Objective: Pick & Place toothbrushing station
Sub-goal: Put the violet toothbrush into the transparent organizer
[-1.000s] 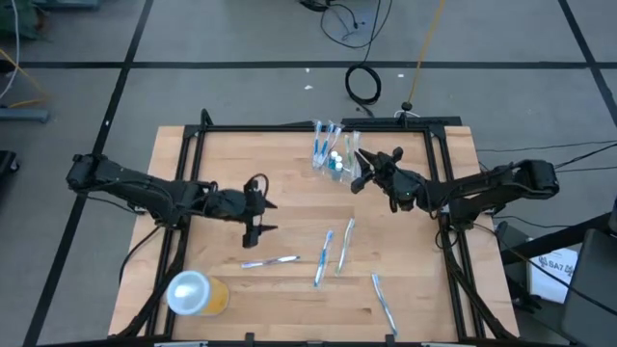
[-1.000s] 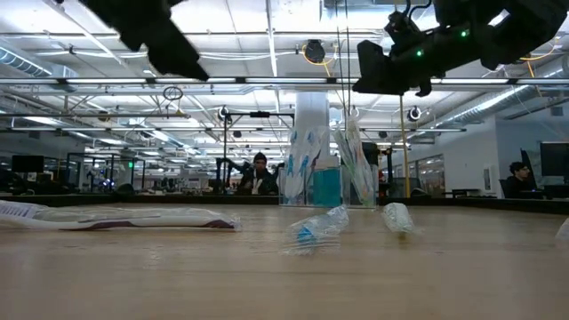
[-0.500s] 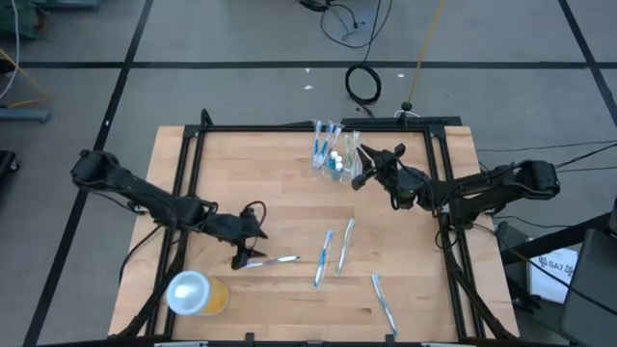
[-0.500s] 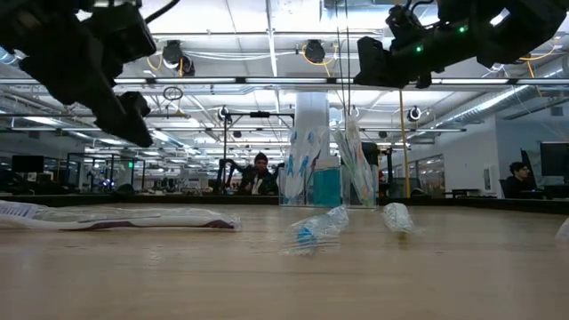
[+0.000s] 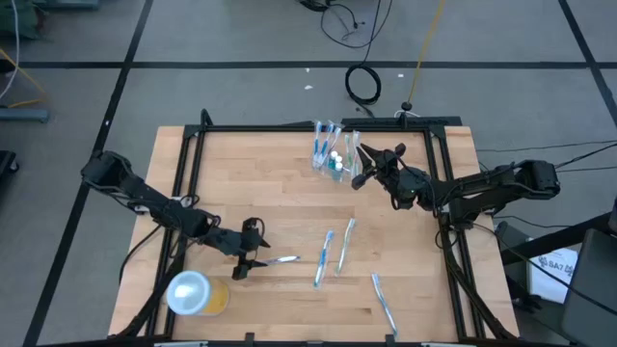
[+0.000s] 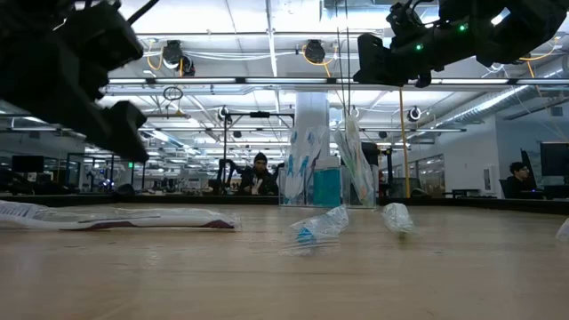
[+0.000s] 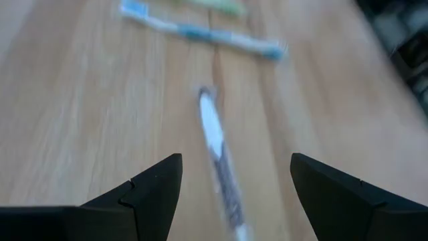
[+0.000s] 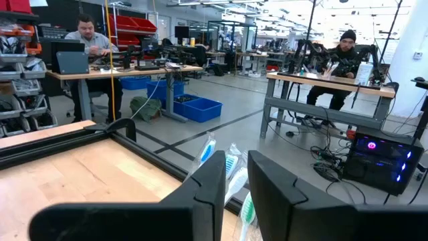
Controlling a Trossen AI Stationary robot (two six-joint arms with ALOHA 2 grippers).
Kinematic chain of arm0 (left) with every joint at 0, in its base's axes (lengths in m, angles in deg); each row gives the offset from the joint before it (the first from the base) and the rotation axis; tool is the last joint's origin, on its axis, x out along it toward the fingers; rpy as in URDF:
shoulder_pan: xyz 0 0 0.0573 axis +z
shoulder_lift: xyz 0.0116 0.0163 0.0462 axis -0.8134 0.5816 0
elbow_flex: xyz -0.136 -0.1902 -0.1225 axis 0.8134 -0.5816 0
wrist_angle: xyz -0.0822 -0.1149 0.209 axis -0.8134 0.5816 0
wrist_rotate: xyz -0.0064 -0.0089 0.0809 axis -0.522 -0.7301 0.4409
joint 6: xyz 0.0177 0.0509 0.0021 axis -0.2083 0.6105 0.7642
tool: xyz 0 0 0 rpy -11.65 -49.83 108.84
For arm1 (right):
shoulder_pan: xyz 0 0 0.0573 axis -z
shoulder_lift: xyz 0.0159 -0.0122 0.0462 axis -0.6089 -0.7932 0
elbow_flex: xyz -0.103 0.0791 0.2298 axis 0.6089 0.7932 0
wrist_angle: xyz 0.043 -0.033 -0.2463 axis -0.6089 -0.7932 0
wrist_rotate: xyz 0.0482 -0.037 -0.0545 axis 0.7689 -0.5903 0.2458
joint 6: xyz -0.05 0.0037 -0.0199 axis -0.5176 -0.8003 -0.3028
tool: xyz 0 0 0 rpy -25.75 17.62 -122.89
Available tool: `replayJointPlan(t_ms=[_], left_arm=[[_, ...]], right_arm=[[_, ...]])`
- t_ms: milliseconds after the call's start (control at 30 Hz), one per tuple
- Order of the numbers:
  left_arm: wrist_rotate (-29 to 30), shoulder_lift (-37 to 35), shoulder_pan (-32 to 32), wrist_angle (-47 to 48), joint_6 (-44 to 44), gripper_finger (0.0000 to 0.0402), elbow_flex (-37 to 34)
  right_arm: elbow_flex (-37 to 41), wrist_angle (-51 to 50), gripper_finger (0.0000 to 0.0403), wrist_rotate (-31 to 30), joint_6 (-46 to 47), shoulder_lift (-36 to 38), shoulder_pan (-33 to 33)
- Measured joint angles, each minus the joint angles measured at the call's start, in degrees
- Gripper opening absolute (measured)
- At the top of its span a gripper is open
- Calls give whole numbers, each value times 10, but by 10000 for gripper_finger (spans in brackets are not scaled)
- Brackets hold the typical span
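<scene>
A clear cup [image 5: 333,157] at the table's far middle holds upright wrapped toothbrushes and teal tubes. My right gripper [image 5: 359,170] hangs level beside it, its fingers nearly together, holding nothing. My left gripper [image 5: 253,260] is open low over the near left, its fingers [image 7: 157,191] on either side of a wrapped toothbrush [image 7: 214,130] that lies flat on the wood [image 5: 278,259], without touching it. Three more toothbrushes [image 5: 323,255] [image 5: 345,241] [image 5: 384,301] lie flat toward the near right. My right gripper comes in level from the table's right side, with nothing in the narrow gap between its two fingers. The toothbrushes stand steeply in the cup [image 6: 356,169].
A wider orange-yellow cup with a white lid [image 5: 198,292] lies at the near left corner, close to my left arm. A black frame [image 5: 289,126] runs round the table's far and side edges. People sit at desks in the room beyond.
My left gripper has come down and toward the table's near edge, tipping further down, until it is low over the toothbrush at the near left. It has stayed open.
</scene>
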Motion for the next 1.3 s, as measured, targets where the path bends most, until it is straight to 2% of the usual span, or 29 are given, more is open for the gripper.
replayJointPlan(t_ms=[100, 267, 467, 600, 800, 900, 1000, 1067, 1200, 1300], left_arm=[[4, 24, -15, -2, 2, 280, 0], [4, 79, -27, 33, -41, 280, 0], [29, 110, -29, 63, -42, 273, 2], [36, 113, -29, 63, -18, 226, 2], [40, 113, -27, 62, -2, 110, 1], [40, 113, -27, 58, 40, 56, 5], [51, 114, -24, 61, 117, 15, 17], [69, 116, -20, 66, 181, 11, 30], [97, 114, -7, 87, 295, 32, 78], [119, 113, 8, 147, 380, 32, 123]], right_arm=[[0, 0, 59, 0, 0, 0, 0], [0, 0, 59, 0, 0, 0, 0], [0, 0, 59, 0, 0, 0, 0], [0, -3, 59, 6, 11, 0, 0], [0, -29, 59, 111, -22, 0, 4], [0, -31, 61, 162, -28, -1, 8], [0, -30, 74, 205, -17, -1, 14], [0, -27, 88, 225, -5, -1, 15], [0, -20, 128, 259, 5, -5, 16], [0, -3, 156, 313, 22, -11, 16]])
